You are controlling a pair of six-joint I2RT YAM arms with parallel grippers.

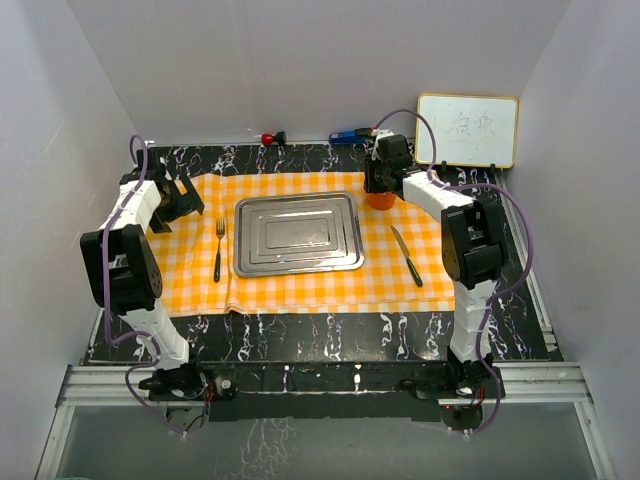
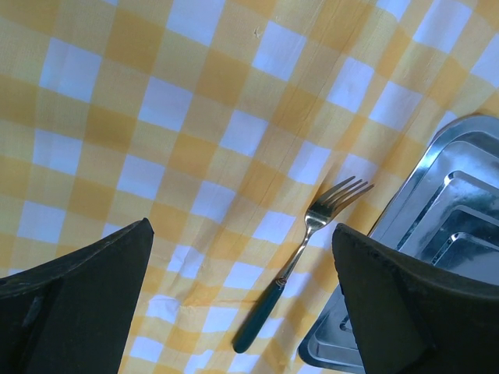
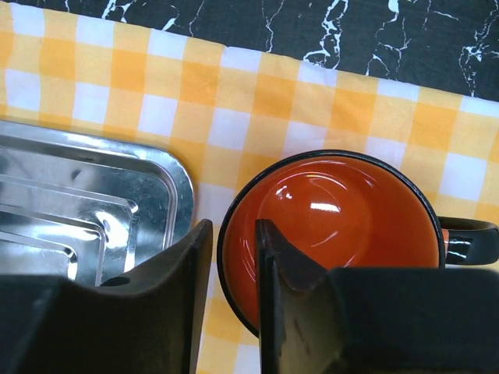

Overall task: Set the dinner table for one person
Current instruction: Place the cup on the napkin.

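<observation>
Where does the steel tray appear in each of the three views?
Top external: steel tray in the middle of the checked cloth, between fork and knife.
Left wrist: right edge, beside the fork's tines.
Right wrist: left side, next to the orange cup.
Shared landmark: the checked cloth, under the tray in all three.

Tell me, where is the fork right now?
In the top view, the fork lies on the checked cloth, just left of the steel tray.
</observation>
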